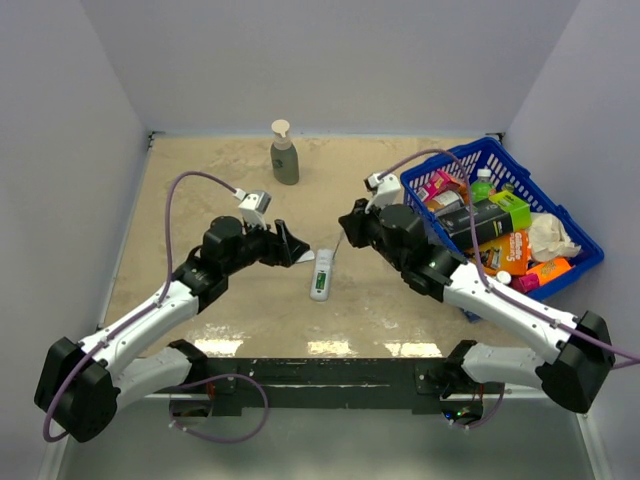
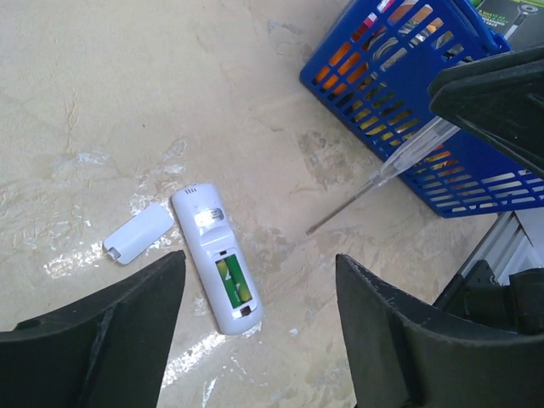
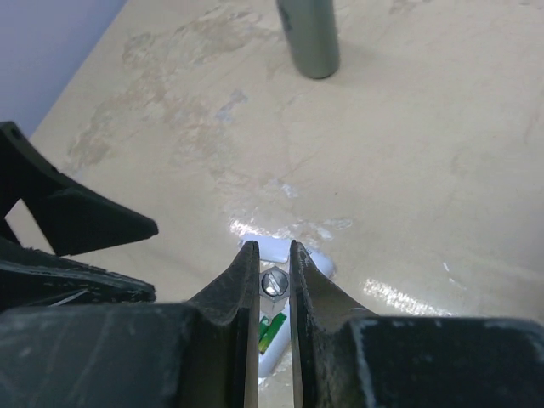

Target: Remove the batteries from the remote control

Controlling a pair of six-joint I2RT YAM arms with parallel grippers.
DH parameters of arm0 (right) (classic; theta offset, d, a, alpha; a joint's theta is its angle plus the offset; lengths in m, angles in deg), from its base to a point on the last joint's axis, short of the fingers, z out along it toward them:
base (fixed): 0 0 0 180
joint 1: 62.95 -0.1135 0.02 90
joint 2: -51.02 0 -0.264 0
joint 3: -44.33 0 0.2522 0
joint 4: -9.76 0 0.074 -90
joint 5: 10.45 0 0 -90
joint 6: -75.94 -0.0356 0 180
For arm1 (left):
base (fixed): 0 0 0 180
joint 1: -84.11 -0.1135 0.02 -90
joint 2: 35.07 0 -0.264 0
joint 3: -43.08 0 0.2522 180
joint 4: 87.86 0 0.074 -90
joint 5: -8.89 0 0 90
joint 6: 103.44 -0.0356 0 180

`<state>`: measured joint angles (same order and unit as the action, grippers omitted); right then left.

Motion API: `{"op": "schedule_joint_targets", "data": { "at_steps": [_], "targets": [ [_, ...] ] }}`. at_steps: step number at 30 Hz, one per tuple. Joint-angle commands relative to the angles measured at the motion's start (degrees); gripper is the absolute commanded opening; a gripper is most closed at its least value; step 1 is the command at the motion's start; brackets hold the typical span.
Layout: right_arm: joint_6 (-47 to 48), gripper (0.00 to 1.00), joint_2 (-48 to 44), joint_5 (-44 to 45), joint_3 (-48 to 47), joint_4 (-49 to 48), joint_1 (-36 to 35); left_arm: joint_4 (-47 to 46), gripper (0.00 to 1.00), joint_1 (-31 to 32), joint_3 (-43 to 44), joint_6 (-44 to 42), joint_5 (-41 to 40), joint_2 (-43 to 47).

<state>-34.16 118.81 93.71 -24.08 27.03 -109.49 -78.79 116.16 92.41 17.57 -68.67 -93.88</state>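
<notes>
The remote control (image 1: 321, 274) lies back-up on the table, its recess uncovered with two green batteries (image 2: 231, 283) side by side inside. Its white cover (image 2: 138, 234) lies loose beside its rounded end. My left gripper (image 2: 259, 262) hovers open over the table; the remote (image 2: 217, 255) is just inside its left finger and nothing is held. My right gripper (image 3: 274, 255) is shut on a thin grey stick with a clear handle (image 3: 274, 282), seen end-on above the batteries (image 3: 272, 327). The stick (image 2: 374, 183) slants down toward the table, its tip short of the remote.
A blue basket (image 1: 500, 215) full of packets stands at the right, close behind my right arm. A grey soap bottle (image 1: 285, 155) stands at the back centre. Both grippers (image 1: 290, 245) (image 1: 350, 225) hang close together over the remote.
</notes>
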Motion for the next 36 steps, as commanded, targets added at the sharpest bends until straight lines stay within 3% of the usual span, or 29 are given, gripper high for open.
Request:
{"op": "schedule_joint_targets", "data": {
  "at_steps": [1, 7, 17, 25, 31, 36],
  "targets": [
    [-4.24, 0.0, -3.98, 9.48, 7.96, -13.96, 0.05, -1.38, 0.77, 0.2, -0.33, 3.18, -1.98, -0.43],
    [-8.02, 0.0, -6.27, 10.02, 16.76, -23.63, 0.05, -4.36, 0.79, 0.11, -3.22, 5.73, -1.29, -2.1],
    [-11.1, 0.0, -4.6, 6.33, 23.62, -33.82, 0.05, -11.99, 0.78, 0.11, -7.7, 9.68, 3.01, -9.56],
    [-12.86, 0.0, -2.49, 6.41, 25.47, -35.59, 0.05, -18.77, 0.71, 0.11, -9.03, 12.24, 6.8, -16.69],
    [-13.92, 0.0, -0.29, 4.75, 26.09, -36.99, -0.04, -26.58, 0.61, 0.11, -11.58, 15.22, 10.4, -20.55],
    [-14.18, 0.0, 0.94, 3.78, 25.74, -37.08, -0.48, -28.1, 0.6, 0.03, -12.72, 16.19, 10.23, -21.44]
  ]
}}
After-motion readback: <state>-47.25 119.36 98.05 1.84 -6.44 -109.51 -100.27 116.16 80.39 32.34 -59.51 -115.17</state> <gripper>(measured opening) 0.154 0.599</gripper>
